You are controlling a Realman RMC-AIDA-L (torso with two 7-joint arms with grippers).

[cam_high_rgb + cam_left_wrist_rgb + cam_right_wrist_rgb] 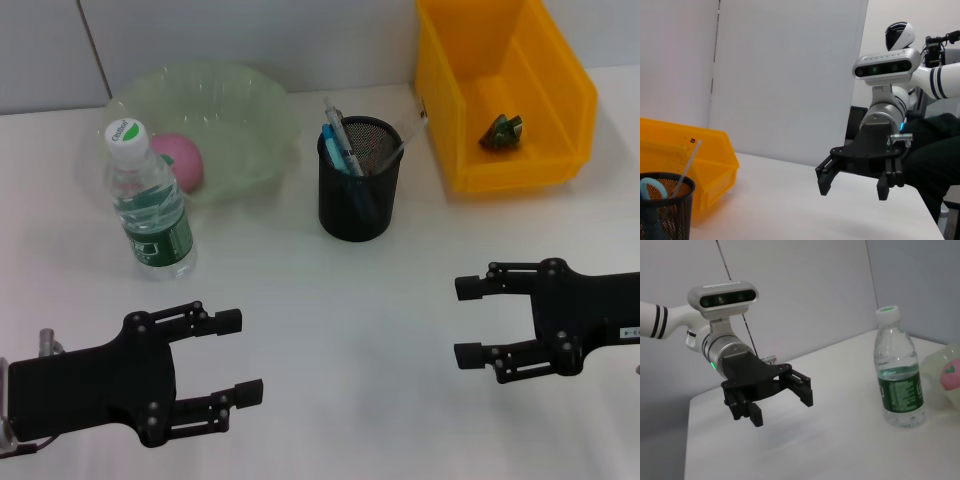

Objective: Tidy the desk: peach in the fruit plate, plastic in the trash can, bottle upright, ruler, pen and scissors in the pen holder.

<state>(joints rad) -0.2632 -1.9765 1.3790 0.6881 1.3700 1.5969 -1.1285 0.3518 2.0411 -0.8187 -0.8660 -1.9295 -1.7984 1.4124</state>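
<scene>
The clear water bottle [151, 203] [899, 378] stands upright at the left, next to the pale green fruit plate [245, 105]. A pink peach [181, 160] [951, 376] lies in that plate. The black mesh pen holder [358, 195] [665, 212] holds a blue pen [340, 148], a clear ruler [408, 140] and blue-handled scissors [652, 190]. Crumpled green plastic [503, 131] lies in the yellow trash can [470, 95] [705, 160]. My left gripper [246, 357] [782, 407] hovers open and empty at the near left. My right gripper [460, 322] [853, 190] hovers open and empty at the near right.
A grey wall runs along the back edge of the white table [330, 300]. The bottle stands touching or just in front of the plate's near rim.
</scene>
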